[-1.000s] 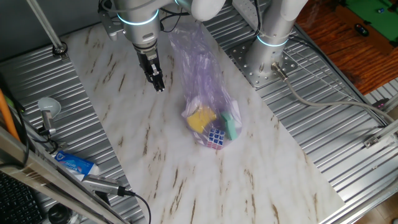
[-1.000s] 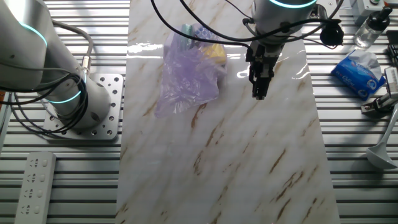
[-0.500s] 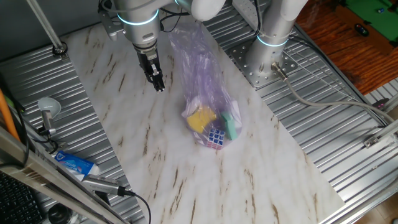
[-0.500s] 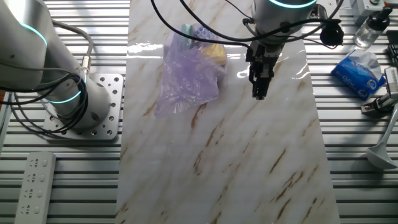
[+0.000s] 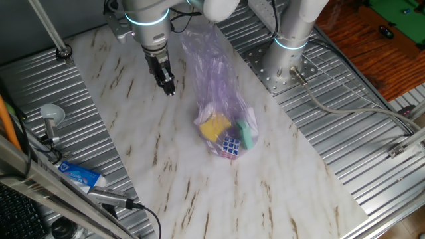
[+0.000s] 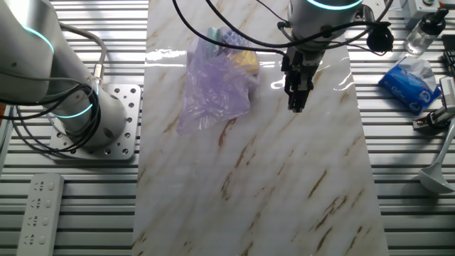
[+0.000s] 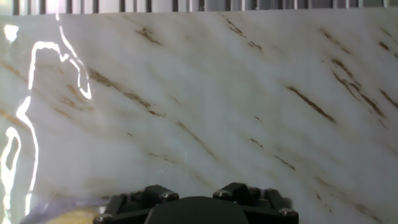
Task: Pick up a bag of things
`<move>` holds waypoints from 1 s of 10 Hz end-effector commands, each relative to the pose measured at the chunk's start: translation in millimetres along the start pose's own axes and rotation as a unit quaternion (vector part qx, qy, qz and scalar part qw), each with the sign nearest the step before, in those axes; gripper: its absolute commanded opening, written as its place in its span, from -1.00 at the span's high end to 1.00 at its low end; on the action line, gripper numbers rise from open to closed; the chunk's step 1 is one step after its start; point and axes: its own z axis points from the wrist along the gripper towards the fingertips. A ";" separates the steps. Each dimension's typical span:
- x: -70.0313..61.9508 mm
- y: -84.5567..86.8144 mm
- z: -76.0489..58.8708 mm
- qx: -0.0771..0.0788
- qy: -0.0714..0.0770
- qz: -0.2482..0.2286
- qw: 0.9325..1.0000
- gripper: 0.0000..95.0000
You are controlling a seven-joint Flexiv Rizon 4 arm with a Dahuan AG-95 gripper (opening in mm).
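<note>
The bag of things [image 5: 216, 79] lies on the marble sheet [image 5: 133, 139], a long crinkly pale-purple plastic bag. A yellow block [image 5: 214, 126], a green piece [image 5: 246, 133] and a multicoloured cube [image 5: 230, 147] show through its near end. In the other fixed view the bag [image 6: 213, 85] lies left of my gripper [image 6: 295, 107]. My gripper [image 5: 169, 89] hangs over bare marble beside the bag, apart from it, fingers together and empty. In the hand view mostly bare marble shows, with shiny plastic [image 7: 18, 143] at the left edge.
A blue-and-white pack of tissues and a white ladle [image 5: 50, 116] lie on the ribbed metal by the sheet. The arm's base [image 5: 285, 60] stands to the right of the bag. A power strip and a bottle [image 6: 426, 28] sit at the table's corners.
My gripper has hardly moved. The bag has not moved.
</note>
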 end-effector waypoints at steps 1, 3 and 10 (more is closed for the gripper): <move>-0.4 0.3 0.1 -0.027 -0.007 -0.140 0.990 1.00; -0.4 0.3 0.1 -0.026 -0.006 -0.141 0.990 1.00; -0.4 0.3 0.1 -0.032 0.014 -0.142 0.989 1.00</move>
